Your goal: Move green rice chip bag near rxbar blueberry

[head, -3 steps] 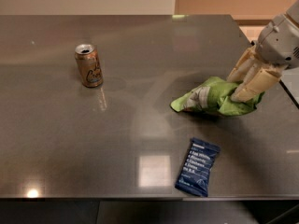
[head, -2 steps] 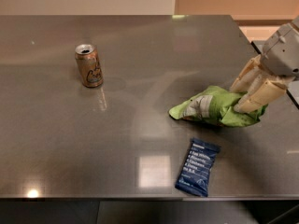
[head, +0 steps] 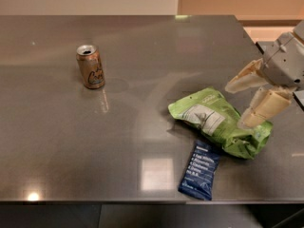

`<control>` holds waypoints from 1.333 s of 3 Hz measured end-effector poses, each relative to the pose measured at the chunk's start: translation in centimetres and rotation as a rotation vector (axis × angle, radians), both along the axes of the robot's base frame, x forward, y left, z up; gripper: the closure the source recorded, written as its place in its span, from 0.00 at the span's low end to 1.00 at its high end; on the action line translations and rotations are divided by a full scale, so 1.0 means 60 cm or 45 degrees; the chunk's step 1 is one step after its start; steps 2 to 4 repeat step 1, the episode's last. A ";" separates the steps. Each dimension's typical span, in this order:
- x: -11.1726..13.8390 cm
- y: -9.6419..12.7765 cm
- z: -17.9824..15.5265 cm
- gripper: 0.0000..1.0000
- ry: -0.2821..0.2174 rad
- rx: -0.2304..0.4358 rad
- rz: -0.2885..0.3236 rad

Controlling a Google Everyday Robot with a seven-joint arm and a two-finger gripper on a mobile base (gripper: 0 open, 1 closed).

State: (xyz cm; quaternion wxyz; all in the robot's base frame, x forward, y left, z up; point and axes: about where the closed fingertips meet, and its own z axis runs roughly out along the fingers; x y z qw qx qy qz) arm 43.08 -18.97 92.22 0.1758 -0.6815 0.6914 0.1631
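Observation:
The green rice chip bag (head: 216, 121) lies flat on the dark table, its lower edge touching the top of the rxbar blueberry (head: 199, 170), a navy wrapper with white text near the table's front edge. My gripper (head: 237, 106) hangs at the right, just above the bag's right end. Its two cream fingers (head: 259, 110) are spread apart and hold nothing.
A gold-brown soda can (head: 90, 66) stands upright at the left of the grey table (head: 142, 56). The table's right edge runs close behind my arm. The front edge lies just below the rxbar.
The bag has come toward the front and now lies flat next to the rxbar. My gripper has opened, let go of the bag and moved slightly at the same height.

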 end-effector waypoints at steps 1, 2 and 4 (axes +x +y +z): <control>0.006 0.003 0.001 0.00 -0.017 0.003 -0.006; 0.006 0.003 0.001 0.00 -0.017 0.003 -0.006; 0.006 0.003 0.001 0.00 -0.017 0.003 -0.006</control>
